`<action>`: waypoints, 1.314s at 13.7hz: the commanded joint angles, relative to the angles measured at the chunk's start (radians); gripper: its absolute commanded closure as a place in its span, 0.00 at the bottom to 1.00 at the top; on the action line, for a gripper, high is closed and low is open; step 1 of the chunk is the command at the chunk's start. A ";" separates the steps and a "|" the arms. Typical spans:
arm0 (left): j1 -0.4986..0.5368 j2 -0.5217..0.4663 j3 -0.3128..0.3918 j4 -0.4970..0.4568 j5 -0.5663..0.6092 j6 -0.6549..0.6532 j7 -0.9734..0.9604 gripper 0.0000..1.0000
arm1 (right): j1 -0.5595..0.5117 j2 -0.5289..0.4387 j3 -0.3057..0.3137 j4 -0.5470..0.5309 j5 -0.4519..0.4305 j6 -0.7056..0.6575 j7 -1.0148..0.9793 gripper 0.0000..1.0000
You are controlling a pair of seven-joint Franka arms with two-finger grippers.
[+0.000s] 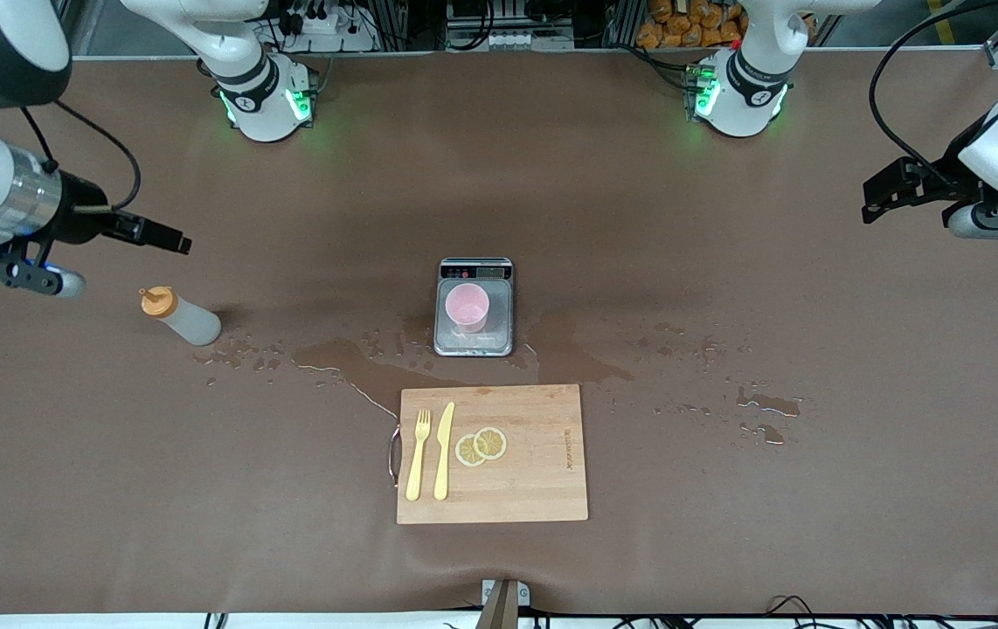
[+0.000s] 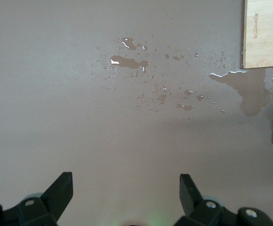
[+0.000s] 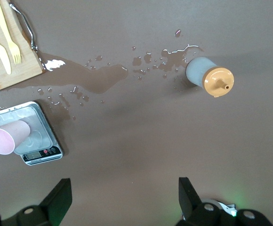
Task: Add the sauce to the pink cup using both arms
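Brown matting covers the table, and a grey scale stands at its middle with the pink cup upright on its plate. Just nearer to the front camera than the scale lies a wooden cutting board, carrying a yellow fork and a yellow knife side by side, with two lemon slices overlapping beside the knife. Puddles and drops of spilled liquid spread over the matting around the scale, running toward both ends of the table. The sauce bottle stands well apart from the scale toward the right arm's end of the table, orange cap on top, at the edge of the wet patch. The right end effector hangs over bare matting near the bottle, farther still from the scale toward that end; in the right wrist view its fingers are spread wide and grasp nothing, with the bottle and the cup on the scale both in sight. The left end effector hangs over the left arm's end of the table, well apart from the scale, its fingers likewise released and empty above dry matting.
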 commanded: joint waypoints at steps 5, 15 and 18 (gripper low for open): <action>0.001 0.003 0.002 0.020 -0.006 0.001 0.016 0.00 | 0.006 -0.013 -0.002 0.042 -0.107 0.058 -0.018 0.00; 0.000 -0.001 -0.003 0.028 -0.012 0.001 0.018 0.00 | 0.016 0.027 -0.003 0.136 -0.145 0.067 -0.021 0.00; 0.000 -0.001 -0.003 0.028 -0.012 0.001 0.016 0.00 | 0.014 0.027 -0.003 0.136 -0.145 0.067 -0.021 0.00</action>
